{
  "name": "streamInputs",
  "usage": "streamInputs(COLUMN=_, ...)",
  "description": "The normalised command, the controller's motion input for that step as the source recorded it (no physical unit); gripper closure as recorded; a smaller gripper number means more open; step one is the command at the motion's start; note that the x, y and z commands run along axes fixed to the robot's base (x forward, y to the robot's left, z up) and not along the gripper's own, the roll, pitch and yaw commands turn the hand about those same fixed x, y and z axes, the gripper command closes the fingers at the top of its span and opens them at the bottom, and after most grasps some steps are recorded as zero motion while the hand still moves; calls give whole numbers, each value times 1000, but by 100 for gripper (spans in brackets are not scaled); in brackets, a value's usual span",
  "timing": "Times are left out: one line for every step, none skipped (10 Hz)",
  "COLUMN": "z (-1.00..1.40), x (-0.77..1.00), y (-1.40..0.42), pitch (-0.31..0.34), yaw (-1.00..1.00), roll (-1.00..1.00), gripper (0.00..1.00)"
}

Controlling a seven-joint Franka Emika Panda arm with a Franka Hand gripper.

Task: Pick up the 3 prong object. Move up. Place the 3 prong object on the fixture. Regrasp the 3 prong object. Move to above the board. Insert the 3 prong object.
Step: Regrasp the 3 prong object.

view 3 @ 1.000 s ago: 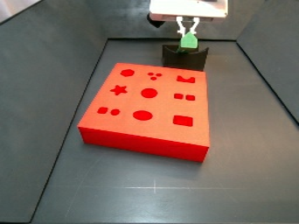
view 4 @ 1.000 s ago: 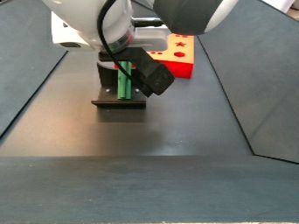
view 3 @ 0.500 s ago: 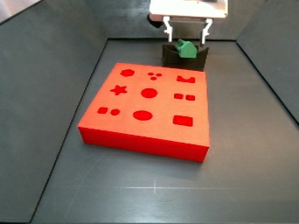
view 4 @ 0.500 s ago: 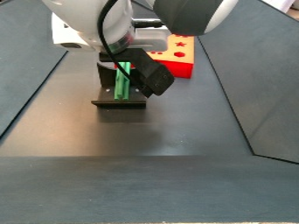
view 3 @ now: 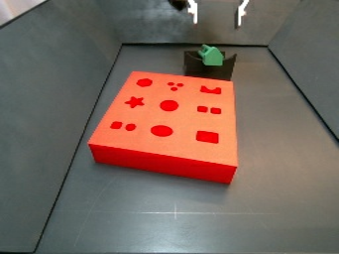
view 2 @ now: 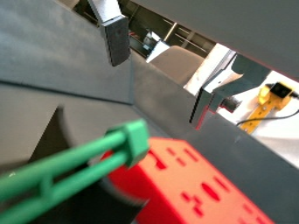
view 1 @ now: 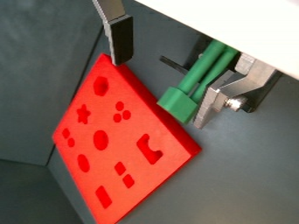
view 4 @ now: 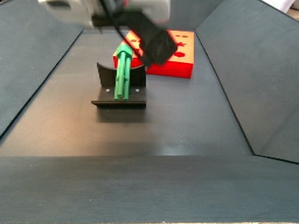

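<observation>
One 3 prong object (view 4: 122,72) leans on the fixture (view 4: 121,99) for regrasp; gripper (view 3: 216,11) spread, empty, at its 12 o'clock; board (view 3: 167,122) untouched.

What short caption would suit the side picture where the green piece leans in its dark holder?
The 3 prong object rests on the fixture, released; the open pincer hangs above it, the board beyond.

A bright green 3 prong object (view 4: 122,73) is seen on a black fixture (view 4: 121,99). The board (view 3: 169,119) is coloured red-orange, patterned with darker red star, circle and square holes. High above the fixture, the gripper (view 3: 216,12) is shown with silver fingers (view 1: 219,96) and dark pads. The floor (view 3: 159,213) is dark grey.
</observation>
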Motion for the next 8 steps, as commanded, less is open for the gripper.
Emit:
streamInputs(z=687, x=-40, y=11, pitch=53, yaw=38, roll=3, gripper=0)
streamInputs(z=415, x=-33, y=11, pitch=65, yaw=22, roll=8, gripper=0)
streamInputs(z=212, x=-29, y=11, pitch=69, yaw=8, roll=14, gripper=0)
streamInputs(z=787, x=135, y=-873, pitch=52, yaw=21, roll=1000, gripper=0)
streamInputs(z=694, x=143, y=-830, pitch=51, yaw=19, roll=1000, gripper=0)
streamInputs(z=618, x=98, y=-744, pitch=50, yaw=19, roll=1000, gripper=0)
streamInputs(z=373, x=19, y=-485, pitch=44, yaw=18, roll=1000, gripper=0)
streamInputs(z=98, x=-6, y=-219, pitch=39, yaw=18, roll=1000, gripper=0)
